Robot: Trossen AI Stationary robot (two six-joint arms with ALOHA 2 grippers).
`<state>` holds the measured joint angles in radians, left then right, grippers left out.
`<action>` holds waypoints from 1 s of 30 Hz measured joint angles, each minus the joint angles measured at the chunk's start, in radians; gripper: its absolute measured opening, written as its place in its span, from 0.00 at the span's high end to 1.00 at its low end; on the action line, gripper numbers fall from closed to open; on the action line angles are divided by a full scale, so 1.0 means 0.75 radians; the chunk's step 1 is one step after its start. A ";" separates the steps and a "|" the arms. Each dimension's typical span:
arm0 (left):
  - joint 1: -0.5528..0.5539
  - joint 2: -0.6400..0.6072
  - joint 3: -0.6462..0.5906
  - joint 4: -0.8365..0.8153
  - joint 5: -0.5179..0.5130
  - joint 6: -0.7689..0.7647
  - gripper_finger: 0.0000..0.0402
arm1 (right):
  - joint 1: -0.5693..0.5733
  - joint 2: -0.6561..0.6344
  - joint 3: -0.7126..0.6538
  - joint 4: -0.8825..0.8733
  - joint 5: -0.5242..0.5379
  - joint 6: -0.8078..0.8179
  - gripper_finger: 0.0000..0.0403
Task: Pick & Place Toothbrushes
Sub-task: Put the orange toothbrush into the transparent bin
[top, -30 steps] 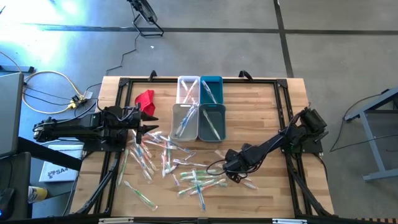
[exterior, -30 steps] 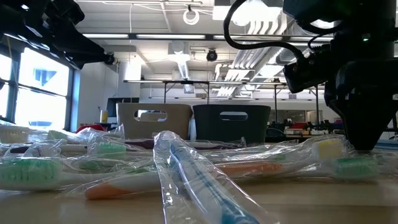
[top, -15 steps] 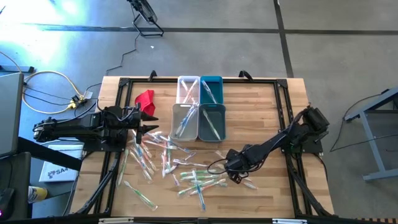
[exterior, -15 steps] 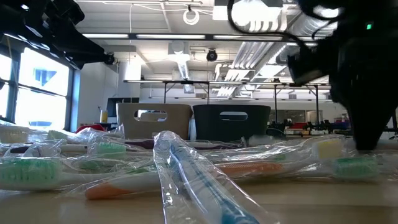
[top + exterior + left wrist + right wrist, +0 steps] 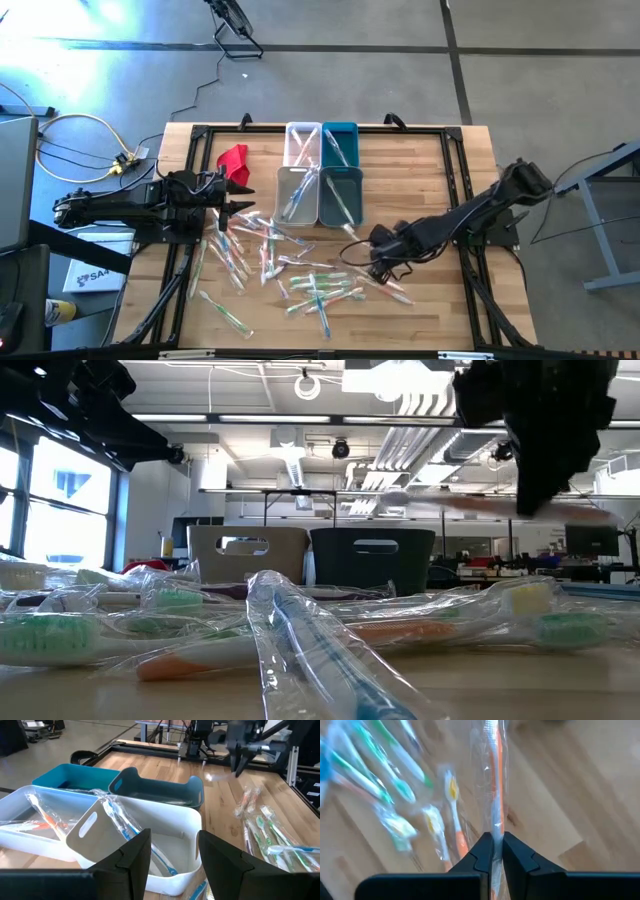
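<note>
High view: right gripper (image 5: 377, 243) has moved up off the toothbrushes (image 5: 300, 275) pile toward the bins (image 5: 320, 175). Low view: it's lifted clear now. Right wrist: fingers clamped on an orange toothbrush (image 5: 496, 795). Left gripper (image 5: 172, 855) w/ fingers apart, near the bins.

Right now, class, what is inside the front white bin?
Inside the front white bin, a wrapped blue-handled toothbrush leans against the wall. The left gripper's fingers cover the near corner, so more may lie there.

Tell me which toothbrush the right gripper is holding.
The orange-handled toothbrush, pinched in its clear wrapper between the right gripper fingers and lifted off the table; the others lie loose on the wood.
</note>
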<state>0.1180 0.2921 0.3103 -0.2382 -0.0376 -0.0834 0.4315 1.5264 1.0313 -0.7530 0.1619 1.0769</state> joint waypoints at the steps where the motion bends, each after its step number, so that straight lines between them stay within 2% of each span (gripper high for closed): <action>1: 0.000 0.000 0.000 0.000 0.000 0.000 0.60 | 0.000 -0.024 0.000 0.001 0.020 0.000 0.95; 13: 0.000 0.000 0.000 0.000 0.000 0.000 0.60 | -0.003 -0.253 0.003 0.002 0.266 -0.046 0.95; 21: 0.000 0.000 0.000 0.000 0.000 0.000 0.60 | -0.003 -0.344 0.003 0.003 0.431 -0.186 0.95; 30: 0.000 0.000 0.000 0.001 0.000 0.000 0.60 | -0.040 -0.398 0.003 0.012 0.476 -0.303 0.95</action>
<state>0.1179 0.2922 0.3103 -0.2379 -0.0376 -0.0834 0.4012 1.2279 1.0336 -0.7437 0.5186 0.8499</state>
